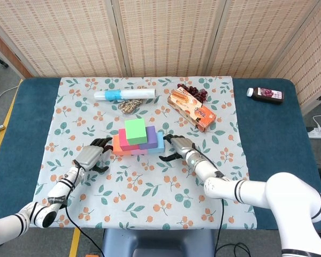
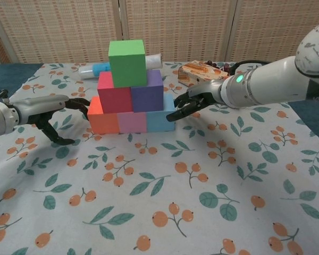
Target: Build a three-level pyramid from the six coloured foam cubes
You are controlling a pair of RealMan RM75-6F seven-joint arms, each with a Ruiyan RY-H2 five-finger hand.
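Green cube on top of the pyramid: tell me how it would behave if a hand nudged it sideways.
The green cube is foam, so probably light and likely to slide easily. It straddles the magenta cube and purple cube, sitting slightly left of centre, so a hard push could tip it off. Flat faces: it should not roll.

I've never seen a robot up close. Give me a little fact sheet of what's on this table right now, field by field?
Pyramid: six foam cubes stacked in three levels
Top level: green cube
Middle level: red cube, purple cube
Bottom level: orange cube, pink cube, blue cube
Left hand: fingers spread, at the orange cube's side, holding nothing
Right hand: fingers spread, at the blue cube's side, holding nothing
Behind the pyramid: snack box, white and blue roll
Off the cloth: dark bottle
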